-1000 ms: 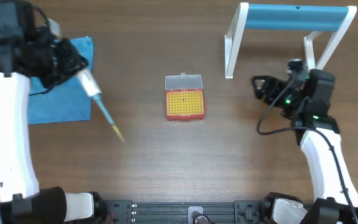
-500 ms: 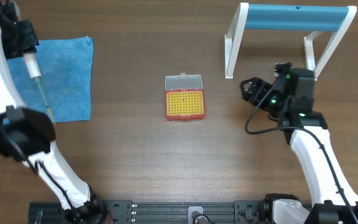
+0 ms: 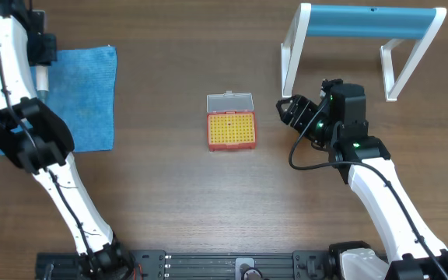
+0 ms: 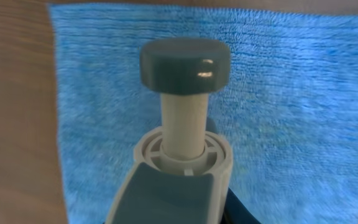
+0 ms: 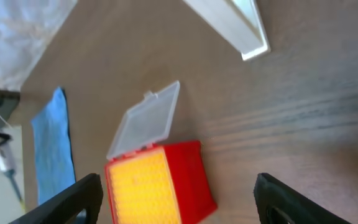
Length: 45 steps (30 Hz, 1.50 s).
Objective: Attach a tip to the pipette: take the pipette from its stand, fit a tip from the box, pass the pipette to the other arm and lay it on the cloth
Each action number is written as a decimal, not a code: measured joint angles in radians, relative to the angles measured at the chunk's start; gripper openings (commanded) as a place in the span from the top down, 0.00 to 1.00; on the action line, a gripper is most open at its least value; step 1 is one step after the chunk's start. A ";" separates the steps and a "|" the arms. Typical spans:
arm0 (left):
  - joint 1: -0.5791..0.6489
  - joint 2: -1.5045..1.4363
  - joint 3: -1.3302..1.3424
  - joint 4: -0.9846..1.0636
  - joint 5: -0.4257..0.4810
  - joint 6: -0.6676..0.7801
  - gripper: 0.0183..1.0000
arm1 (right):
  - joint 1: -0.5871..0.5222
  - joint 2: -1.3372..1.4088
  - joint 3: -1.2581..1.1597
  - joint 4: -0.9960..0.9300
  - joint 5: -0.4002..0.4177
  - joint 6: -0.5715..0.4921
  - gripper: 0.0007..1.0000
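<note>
Two arms work over the wooden table (image 3: 177, 210). The left gripper (image 3: 43, 53) is closed around the pipette (image 4: 184, 112) and holds it over the blue cloth (image 3: 84, 93) at the table's far left, with the plunger button facing the wrist camera; whether the pipette touches the cloth cannot be told. The right gripper (image 3: 292, 114) is empty, its fingers spread wide, and it hangs between the open red tip box (image 3: 231, 128) at the middle of the table and the white-and-blue stand (image 3: 368, 22) at the far right.
</note>
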<state>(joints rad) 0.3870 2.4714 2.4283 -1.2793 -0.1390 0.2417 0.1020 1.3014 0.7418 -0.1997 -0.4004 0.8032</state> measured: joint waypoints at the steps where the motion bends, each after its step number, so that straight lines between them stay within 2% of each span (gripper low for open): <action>1: -0.002 0.021 0.000 0.011 -0.002 0.005 0.99 | 0.000 0.000 0.000 0.032 0.008 0.011 0.20; 6: -0.015 0.074 0.000 0.024 -0.003 0.027 0.99 | 0.000 0.000 0.000 0.125 0.024 0.050 0.20; 13: -0.023 0.102 0.000 0.024 -0.002 0.035 0.99 | 0.004 0.000 0.000 0.127 0.034 0.087 0.20; 20: -0.022 0.102 0.000 0.024 0.017 0.035 0.99 | 0.005 0.000 0.000 0.127 0.034 0.095 0.20; 33: 0.019 0.104 0.000 0.010 0.114 0.035 0.99 | 0.005 0.000 0.000 0.127 0.033 0.099 0.20; 43: 0.027 0.117 0.000 0.003 0.122 0.035 0.98 | 0.005 0.000 0.000 0.127 0.033 0.109 0.20; 44: 0.027 0.117 0.000 0.002 0.122 0.035 0.92 | 0.005 0.000 0.000 0.127 0.033 0.109 0.20; 45: 0.027 0.117 0.000 0.002 0.122 0.035 0.79 | 0.005 0.000 0.000 0.127 0.033 0.109 0.20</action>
<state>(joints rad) 0.4137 2.5881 2.4283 -1.2774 -0.0170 0.2764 0.1070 1.3014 0.7418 -0.0723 -0.3672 0.9123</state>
